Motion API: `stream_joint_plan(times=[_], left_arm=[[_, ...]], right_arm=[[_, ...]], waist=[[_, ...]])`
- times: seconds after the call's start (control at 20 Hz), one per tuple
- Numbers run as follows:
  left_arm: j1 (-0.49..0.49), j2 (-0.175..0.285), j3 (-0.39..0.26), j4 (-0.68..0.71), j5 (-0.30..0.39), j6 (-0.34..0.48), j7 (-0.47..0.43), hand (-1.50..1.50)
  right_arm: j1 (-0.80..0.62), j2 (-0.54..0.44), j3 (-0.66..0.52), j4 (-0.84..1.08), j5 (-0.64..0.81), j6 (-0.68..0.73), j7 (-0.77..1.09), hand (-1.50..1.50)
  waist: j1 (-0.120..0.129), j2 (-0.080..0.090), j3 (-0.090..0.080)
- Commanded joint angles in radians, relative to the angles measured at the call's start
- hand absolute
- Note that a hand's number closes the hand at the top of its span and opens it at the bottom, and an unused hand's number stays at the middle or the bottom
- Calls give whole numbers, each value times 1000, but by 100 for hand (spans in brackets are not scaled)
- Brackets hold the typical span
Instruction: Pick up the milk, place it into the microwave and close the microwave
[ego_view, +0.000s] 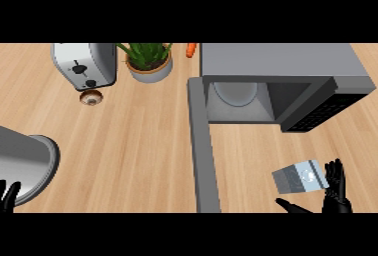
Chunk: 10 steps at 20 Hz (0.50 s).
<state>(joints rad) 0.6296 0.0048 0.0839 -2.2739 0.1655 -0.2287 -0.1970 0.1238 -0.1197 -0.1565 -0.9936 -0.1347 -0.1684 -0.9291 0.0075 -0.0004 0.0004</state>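
The milk (299, 177) is a small grey-white carton standing on the wooden counter at the lower right, in front of the microwave. My right hand (336, 192) is just right of and below the carton, fingers straight and pointing up, thumb spread out to the left beneath it; it is open and does not hold the carton. The microwave (280, 62) sits at the upper right with its door (203, 150) swung wide open toward me, showing a round glass plate (236, 92) inside. My left hand (9, 196) shows only as fingertips at the lower left edge, fingers up.
A toaster (85, 65) stands at the upper left, with a small brown round object (91, 98) in front of it. A potted plant (149, 62) and a carrot (191, 49) are at the back. A large metal pot (22, 162) sits at the left edge.
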Motion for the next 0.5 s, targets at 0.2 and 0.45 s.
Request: stream_joint_plan(times=[0.2,0.45], left_arm=[[-5,-4,-94,-23,-69,71,7,-150],[-8,-2,35,45,16,-19,-40,-150]], right_arm=[[-65,-22,-21,184,-29,138,-88,-150],[-159,-20,-71,356,-25,113,-209,-150]], waist=[[-3,0,0],[0,0,0]])
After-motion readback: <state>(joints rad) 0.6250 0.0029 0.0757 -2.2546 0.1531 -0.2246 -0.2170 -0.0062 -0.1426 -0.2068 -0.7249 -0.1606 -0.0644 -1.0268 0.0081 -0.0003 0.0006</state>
